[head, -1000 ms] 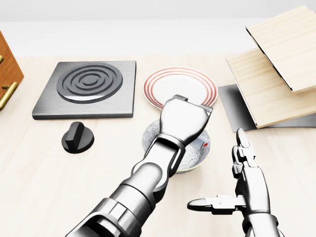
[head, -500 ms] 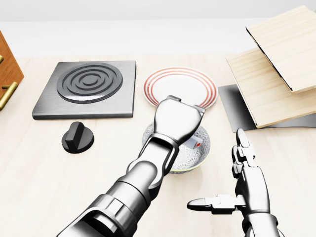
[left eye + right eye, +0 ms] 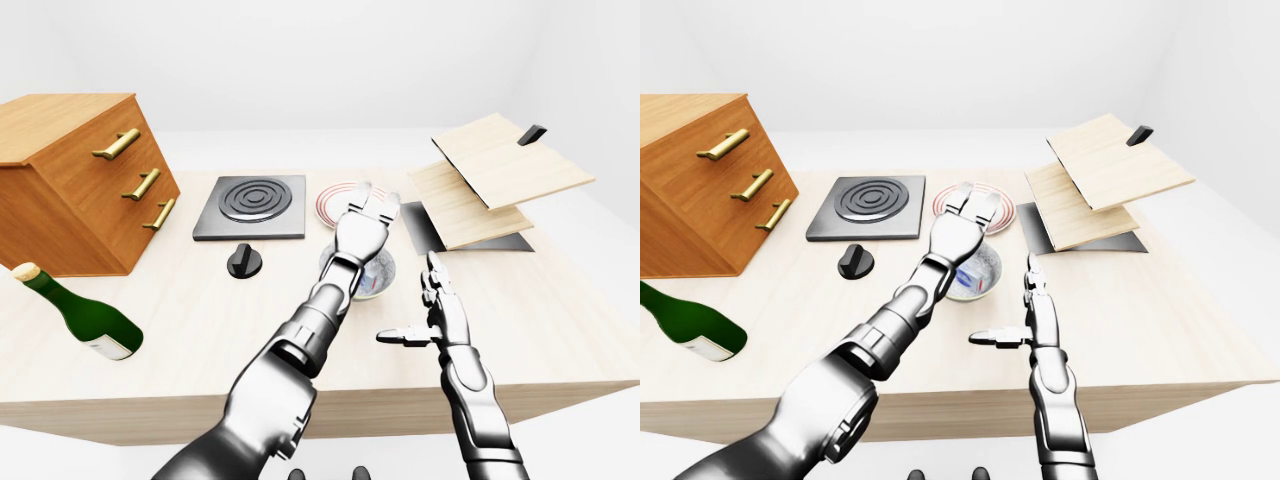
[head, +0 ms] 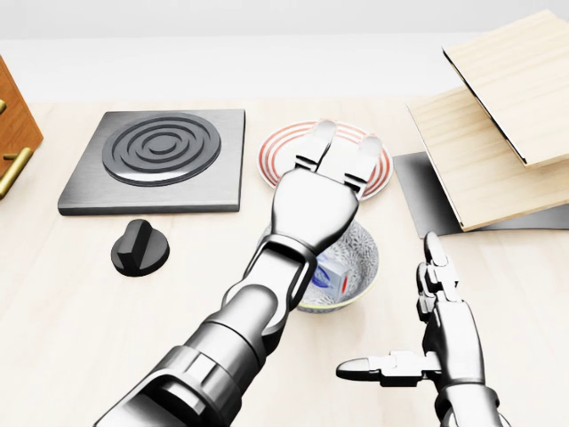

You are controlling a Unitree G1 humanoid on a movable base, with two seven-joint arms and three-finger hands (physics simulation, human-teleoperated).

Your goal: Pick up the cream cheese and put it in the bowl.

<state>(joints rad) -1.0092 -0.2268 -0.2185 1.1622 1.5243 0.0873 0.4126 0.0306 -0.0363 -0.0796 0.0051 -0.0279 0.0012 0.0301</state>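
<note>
The cream cheese [image 4: 334, 277], a small pale box with red and blue marks, lies inside the patterned bowl [image 4: 363, 256] in the middle of the head view. My left hand [image 4: 342, 149] is open, its fingers stretched out above the bowl and reaching over the striped plate; it holds nothing. My right hand [image 4: 404, 311] is open and empty just right of the bowl, fingers upright and thumb pointing left. My left forearm hides the bowl's left half.
A red-ringed plate [image 4: 276, 160] lies just above the bowl. A stove burner [image 4: 160, 151] and a black knob [image 4: 140, 249] are on the left. Tilted wooden boards [image 4: 498, 133] are at the right. A drawer cabinet [image 3: 70, 180] and a wine bottle [image 3: 85, 315] are far left.
My left hand has opened and risen off the bowl, its fingers now stretched towards the plate. The cream cheese has left the hand and lies in the bowl. The right hand has stayed still.
</note>
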